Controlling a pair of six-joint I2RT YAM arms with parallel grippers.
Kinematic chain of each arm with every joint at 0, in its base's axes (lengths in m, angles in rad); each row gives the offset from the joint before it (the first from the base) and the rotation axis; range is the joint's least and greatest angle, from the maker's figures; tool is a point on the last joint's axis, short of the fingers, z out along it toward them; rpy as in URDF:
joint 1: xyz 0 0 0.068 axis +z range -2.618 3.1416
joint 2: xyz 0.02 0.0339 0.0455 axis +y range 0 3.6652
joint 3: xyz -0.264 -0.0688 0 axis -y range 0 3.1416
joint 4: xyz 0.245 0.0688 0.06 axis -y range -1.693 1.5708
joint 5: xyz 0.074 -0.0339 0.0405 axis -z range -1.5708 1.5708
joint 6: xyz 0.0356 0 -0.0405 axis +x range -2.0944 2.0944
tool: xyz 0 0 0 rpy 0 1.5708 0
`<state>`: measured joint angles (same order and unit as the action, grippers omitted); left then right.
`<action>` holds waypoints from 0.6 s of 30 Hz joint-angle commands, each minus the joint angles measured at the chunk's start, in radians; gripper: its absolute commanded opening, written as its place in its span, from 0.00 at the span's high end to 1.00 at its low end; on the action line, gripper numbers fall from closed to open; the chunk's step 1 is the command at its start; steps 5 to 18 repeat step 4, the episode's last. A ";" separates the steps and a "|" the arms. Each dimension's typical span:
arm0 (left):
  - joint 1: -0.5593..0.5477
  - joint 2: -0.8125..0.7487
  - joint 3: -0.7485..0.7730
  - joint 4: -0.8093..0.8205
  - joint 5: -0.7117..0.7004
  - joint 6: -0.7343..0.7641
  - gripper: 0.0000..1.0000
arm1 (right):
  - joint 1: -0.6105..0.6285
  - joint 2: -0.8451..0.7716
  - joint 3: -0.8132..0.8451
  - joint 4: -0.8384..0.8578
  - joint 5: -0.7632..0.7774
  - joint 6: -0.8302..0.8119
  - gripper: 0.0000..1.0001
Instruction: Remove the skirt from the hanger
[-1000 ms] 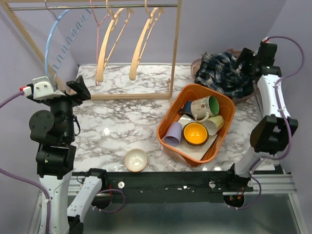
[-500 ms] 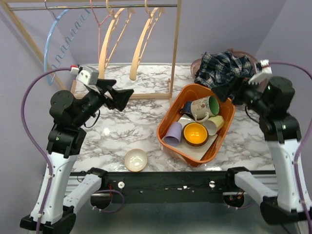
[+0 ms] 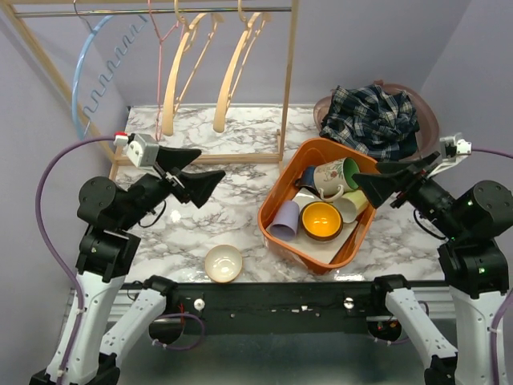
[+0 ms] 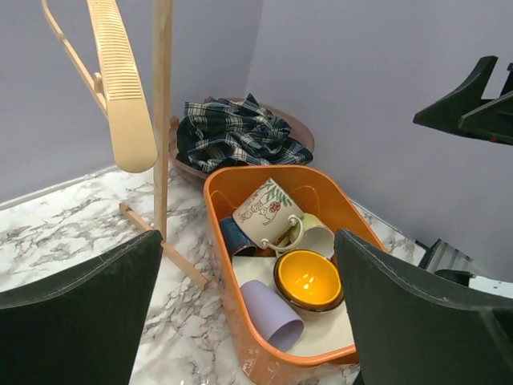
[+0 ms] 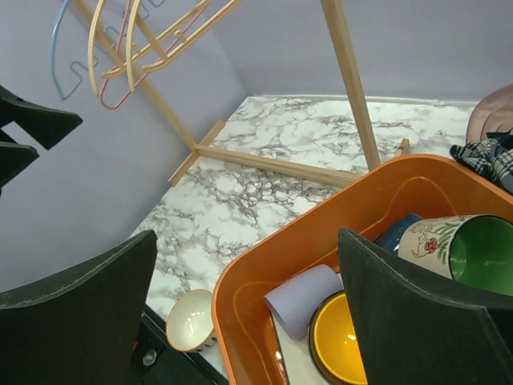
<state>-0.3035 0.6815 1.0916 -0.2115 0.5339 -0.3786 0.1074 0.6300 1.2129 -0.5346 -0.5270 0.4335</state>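
Left black pincer (image 3: pixel 212 160): spread wide, gripping nothing, over white marble counter (image 3: pixel 200 215). Rear left: pale wooden hangers (image 3: pixel 170 92) on rail. Centre: orange plastic bin (image 3: pixel 280 183) of mugs. Dark plaid skirt (image 3: pixel 373 119): off hangers, heaped in brown round bowl (image 3: pixel 323 109), far right. Right pincer (image 3: pixel 365 172): spread wide, empty.

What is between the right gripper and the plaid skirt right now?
Nothing visible blocks it. The right gripper, open, hangs above the far corner of the orange bin. The plaid skirt lies just beyond, heaped in the brown bowl.
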 commanded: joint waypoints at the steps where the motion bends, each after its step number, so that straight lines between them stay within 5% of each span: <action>1: -0.003 -0.014 -0.019 0.014 -0.052 0.014 0.01 | -0.003 0.005 -0.015 -0.021 -0.096 -0.009 0.00; 18: -0.003 -0.005 -0.013 0.024 -0.037 0.003 0.01 | -0.003 0.007 -0.012 -0.037 -0.073 -0.022 0.00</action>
